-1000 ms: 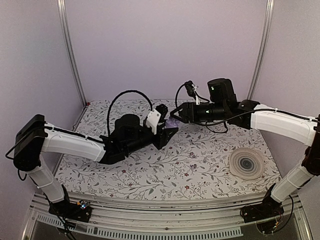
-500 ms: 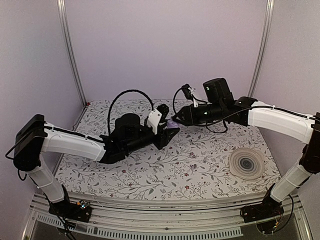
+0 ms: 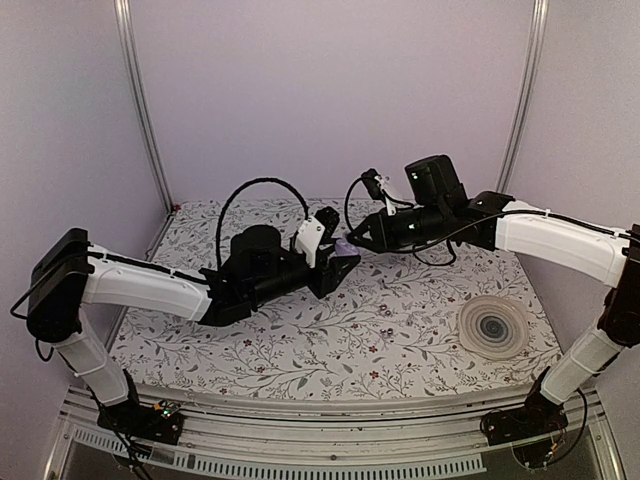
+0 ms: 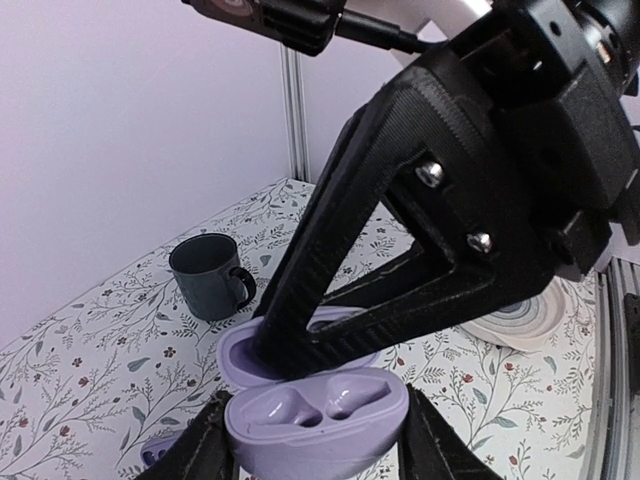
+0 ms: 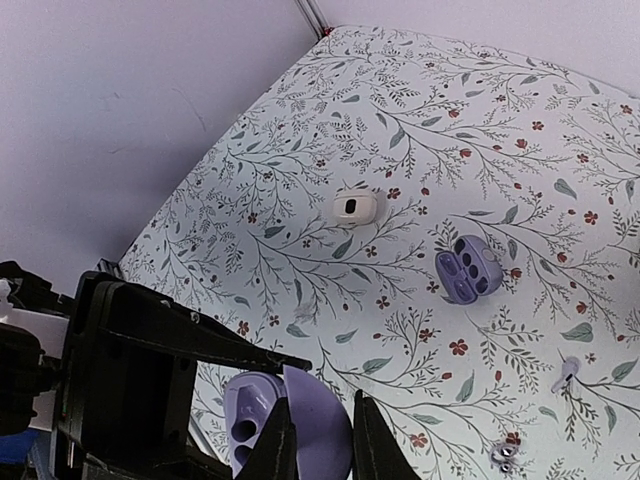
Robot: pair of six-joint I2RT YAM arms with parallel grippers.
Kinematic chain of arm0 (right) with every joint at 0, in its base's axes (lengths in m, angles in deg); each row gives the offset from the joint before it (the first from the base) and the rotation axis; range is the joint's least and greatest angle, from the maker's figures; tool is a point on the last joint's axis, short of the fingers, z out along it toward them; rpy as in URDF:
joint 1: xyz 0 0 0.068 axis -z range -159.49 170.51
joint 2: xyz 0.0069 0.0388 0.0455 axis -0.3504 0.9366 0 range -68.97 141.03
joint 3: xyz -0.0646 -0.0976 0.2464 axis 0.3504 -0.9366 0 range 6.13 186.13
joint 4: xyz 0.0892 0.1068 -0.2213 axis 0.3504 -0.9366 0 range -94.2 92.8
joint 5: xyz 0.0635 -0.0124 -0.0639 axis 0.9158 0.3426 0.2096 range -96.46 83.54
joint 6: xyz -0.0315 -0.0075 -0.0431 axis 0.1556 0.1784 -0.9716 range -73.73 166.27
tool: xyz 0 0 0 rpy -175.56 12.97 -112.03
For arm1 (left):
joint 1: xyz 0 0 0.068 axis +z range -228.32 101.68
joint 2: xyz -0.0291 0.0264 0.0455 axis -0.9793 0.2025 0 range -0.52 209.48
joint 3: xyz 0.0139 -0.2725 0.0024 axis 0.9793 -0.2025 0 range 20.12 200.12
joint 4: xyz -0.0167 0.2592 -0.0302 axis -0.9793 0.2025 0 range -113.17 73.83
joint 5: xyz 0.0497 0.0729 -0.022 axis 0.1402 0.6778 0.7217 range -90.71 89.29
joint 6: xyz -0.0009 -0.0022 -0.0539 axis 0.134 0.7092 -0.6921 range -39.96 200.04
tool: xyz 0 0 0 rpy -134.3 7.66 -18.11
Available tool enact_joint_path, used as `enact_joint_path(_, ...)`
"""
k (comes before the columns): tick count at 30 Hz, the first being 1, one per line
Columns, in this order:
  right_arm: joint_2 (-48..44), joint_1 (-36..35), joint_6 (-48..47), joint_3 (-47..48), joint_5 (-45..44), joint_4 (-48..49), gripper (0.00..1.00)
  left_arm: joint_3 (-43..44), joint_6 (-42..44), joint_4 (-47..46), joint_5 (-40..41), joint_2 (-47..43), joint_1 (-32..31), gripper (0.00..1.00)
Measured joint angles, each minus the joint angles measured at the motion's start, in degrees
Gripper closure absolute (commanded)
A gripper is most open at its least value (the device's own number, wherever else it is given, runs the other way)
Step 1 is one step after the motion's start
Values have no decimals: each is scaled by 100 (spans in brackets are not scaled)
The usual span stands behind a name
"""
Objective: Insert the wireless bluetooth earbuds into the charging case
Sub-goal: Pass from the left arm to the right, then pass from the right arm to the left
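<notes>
Charging case (image 4: 318, 420), lilac and hinged open with its two sockets showing, hangs above the table, clamped at its base between the fingers of the left gripper (image 4: 316, 445). The right gripper (image 5: 322, 450) crowds in from above, its black fingers narrowly parted about the lid's rim; whether they pinch it I cannot tell. An earbud (image 5: 567, 372) lies loose on the floral tablecloth (image 5: 300, 130), near a lilac socketed piece (image 5: 467, 270) and a white round piece (image 5: 354, 207). A dark mug (image 4: 205, 272) stands behind the case, and a ribbed disc (image 3: 492, 325) lies to the right. Pale lilac walls (image 3: 330, 90) enclose the table.
</notes>
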Motion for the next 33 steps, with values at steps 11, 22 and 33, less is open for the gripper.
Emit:
enact_joint_path(11, -35, 7, -90, 0, 144, 7, 90, -2, -146, 98, -444, -101, 79, 36)
enact_joint_path(22, -586, 125, -584, -2, 748, 284, 89, -407, -944, -101, -2841, -612, 741, 40)
enact_joint_path(33, -852, 140, -1207, -11, 1471, 389, 86, -448, -2098, -1008, -4968, -579, 1034, 47)
